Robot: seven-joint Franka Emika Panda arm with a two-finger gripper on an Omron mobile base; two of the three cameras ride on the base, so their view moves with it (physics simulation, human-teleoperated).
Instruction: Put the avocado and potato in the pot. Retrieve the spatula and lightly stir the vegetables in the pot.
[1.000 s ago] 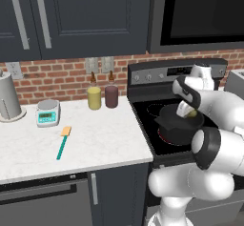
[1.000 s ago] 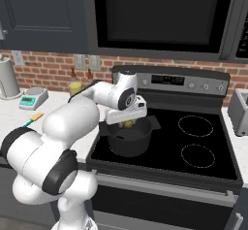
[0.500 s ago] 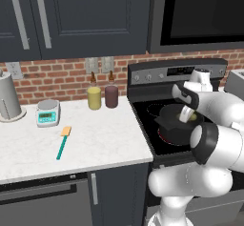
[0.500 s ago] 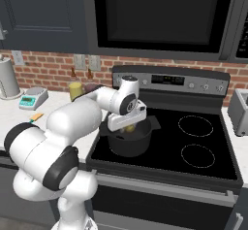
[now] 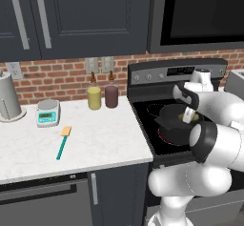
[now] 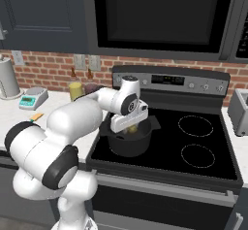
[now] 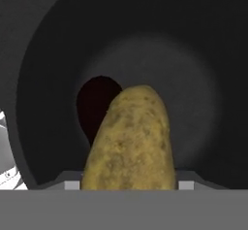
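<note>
Fingers (image 7: 128, 188) clenched on the potato (image 7: 130, 139), held over the open pot (image 6: 130, 140) on the stove's front-left burner. Avocado (image 7: 98, 105) lies on the pot floor, partly hidden behind the potato. Spatula (image 5: 63, 141) flat on the white counter (image 5: 105, 144), well apart from the stove (image 6: 203, 146).

Spatula (image 5: 63, 141) on counter (image 5: 105, 144); pot (image 6: 128, 141) on stove (image 6: 203, 171)

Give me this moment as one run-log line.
stage: potato drop | gripper: over pot, shut on potato | avocado: in pot | spatula: on counter, untouched
</note>
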